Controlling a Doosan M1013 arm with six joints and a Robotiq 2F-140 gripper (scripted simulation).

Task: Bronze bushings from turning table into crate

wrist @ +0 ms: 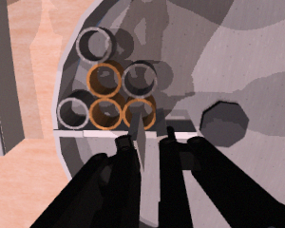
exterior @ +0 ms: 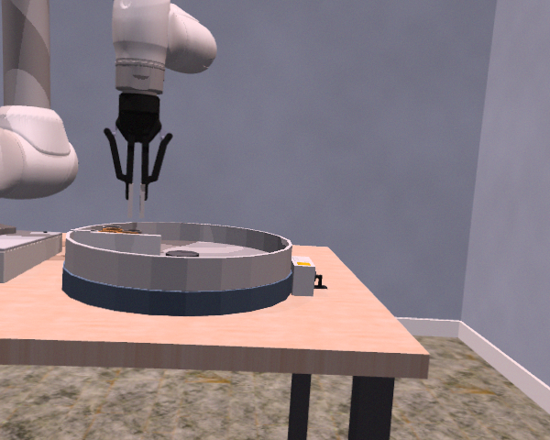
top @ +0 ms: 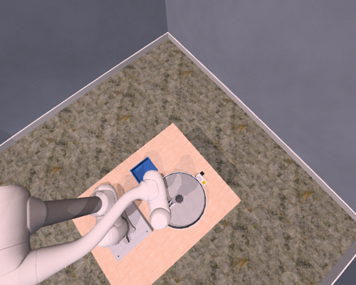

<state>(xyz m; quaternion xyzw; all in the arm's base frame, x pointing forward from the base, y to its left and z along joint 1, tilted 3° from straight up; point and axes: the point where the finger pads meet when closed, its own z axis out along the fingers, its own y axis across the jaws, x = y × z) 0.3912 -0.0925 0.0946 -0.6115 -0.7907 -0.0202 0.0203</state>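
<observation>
My gripper point(exterior: 136, 215) point(wrist: 150, 123) is empty, its fingers a narrow gap apart, pointing down above the turning table point(top: 190, 211) point(exterior: 185, 273) point(wrist: 258, 157). In the wrist view three bronze bushings point(wrist: 88, 80) point(wrist: 105, 128) point(wrist: 139, 99) stand upright in a cluster with three steel bushings point(wrist: 94, 28) point(wrist: 124, 80) point(wrist: 59, 113). The fingertips overlap the bronze bushing nearest the hub in that view; they are above it in the exterior view. The blue crate point(top: 146, 168) lies beside the turning table, partly hidden by the arm; no bushing shows in its visible part.
A pale divider point(exterior: 128, 244) point(wrist: 100, 134) runs beside the bushings. A dark hub point(top: 178, 198) point(exterior: 181, 253) point(wrist: 224, 124) is at the turning table's centre. A raised wall rings it. A white box point(top: 200, 177) point(exterior: 302, 279) sits at its outer side. The arm's base plate point(top: 138, 228) point(exterior: 21, 240) is opposite.
</observation>
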